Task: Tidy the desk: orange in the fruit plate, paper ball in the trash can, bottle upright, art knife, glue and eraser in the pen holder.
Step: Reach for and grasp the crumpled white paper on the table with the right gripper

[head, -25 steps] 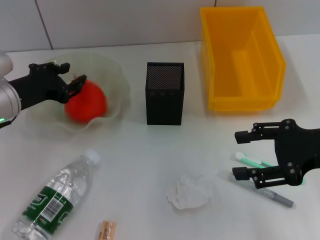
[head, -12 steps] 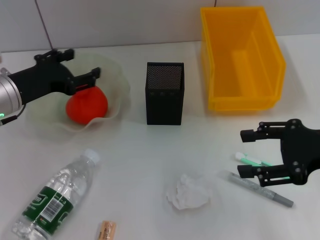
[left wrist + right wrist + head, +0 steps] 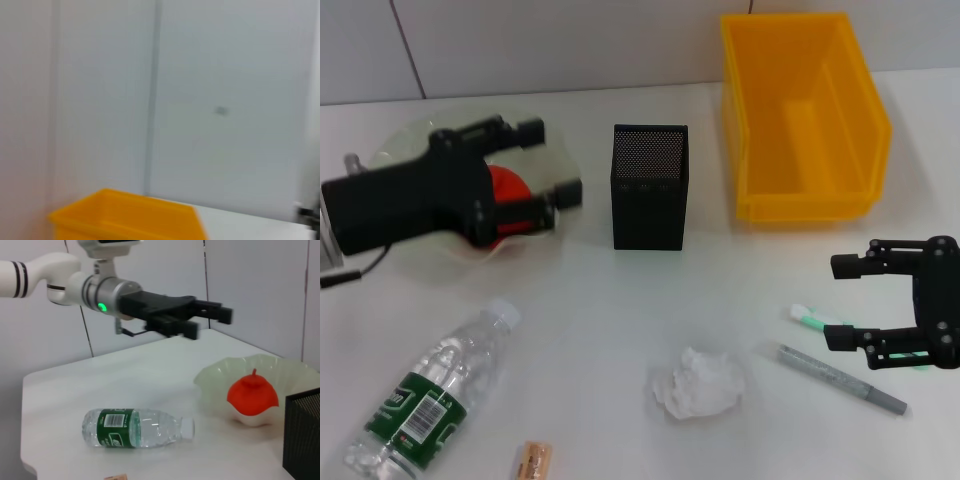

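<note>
The orange lies in the fruit plate, partly hidden by my left gripper, which hovers open and empty above it. In the right wrist view the orange sits free in the plate, with the left gripper well above it. The bottle lies on its side at the front left, near the eraser. The paper ball rests at front centre. My right gripper hangs open over a green-white glue stick and the grey art knife.
The black mesh pen holder stands in the middle of the desk. The yellow trash can is at the back right and also shows in the left wrist view as the trash can. A tiled wall runs behind the desk.
My left gripper has let go of the orange, risen out of the plate and shifted toward the pen holder. The right gripper has drifted to the right.
</note>
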Action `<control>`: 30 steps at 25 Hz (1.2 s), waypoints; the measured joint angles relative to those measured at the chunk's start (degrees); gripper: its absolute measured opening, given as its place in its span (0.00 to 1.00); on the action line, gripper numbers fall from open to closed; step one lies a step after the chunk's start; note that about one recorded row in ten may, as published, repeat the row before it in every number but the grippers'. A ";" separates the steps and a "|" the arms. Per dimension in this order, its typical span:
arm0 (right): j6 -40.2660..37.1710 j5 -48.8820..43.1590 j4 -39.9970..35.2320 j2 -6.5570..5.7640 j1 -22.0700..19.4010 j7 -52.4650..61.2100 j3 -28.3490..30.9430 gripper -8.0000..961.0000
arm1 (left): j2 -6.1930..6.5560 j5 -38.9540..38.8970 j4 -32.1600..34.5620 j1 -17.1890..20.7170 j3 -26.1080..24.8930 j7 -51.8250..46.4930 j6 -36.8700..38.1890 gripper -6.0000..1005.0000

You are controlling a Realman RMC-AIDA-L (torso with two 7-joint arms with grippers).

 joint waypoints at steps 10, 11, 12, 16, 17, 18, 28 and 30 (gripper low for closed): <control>0.50 -3.15 0.25 -0.04 1.00 0.14 0.63 0.80 | -0.34 5.98 -0.04 -0.13 4.39 -0.25 7.58 0.83; 0.60 -3.74 0.23 -0.03 1.40 0.40 0.61 0.80 | -0.35 6.22 -0.09 -0.14 6.24 -0.33 7.49 0.83; 0.71 -4.38 0.22 -0.03 2.16 1.00 0.63 0.80 | -0.38 6.71 -0.12 -0.21 8.44 -0.35 7.15 0.82; 0.87 -4.67 -0.67 -0.03 3.09 2.53 0.39 0.80 | -0.49 8.02 -0.13 -0.41 9.34 -0.79 6.99 0.82; 0.90 -5.61 -2.03 -0.04 4.02 4.42 -0.03 0.80 | -0.50 8.19 -0.13 -0.43 9.41 -0.96 6.92 0.82; 0.90 -5.61 -2.03 -0.04 4.02 4.42 -0.03 0.80 | -0.52 8.49 -0.15 -0.48 9.54 -1.28 6.80 0.82; 0.83 -16.54 -10.48 -0.01 11.01 20.00 -6.72 0.80 | -0.49 9.24 -0.24 -0.48 9.86 -1.69 6.88 0.82; 0.55 -19.11 -13.19 -0.10 12.34 24.01 -9.98 0.80 | -0.43 9.30 -0.31 -0.28 9.96 -1.71 6.75 0.82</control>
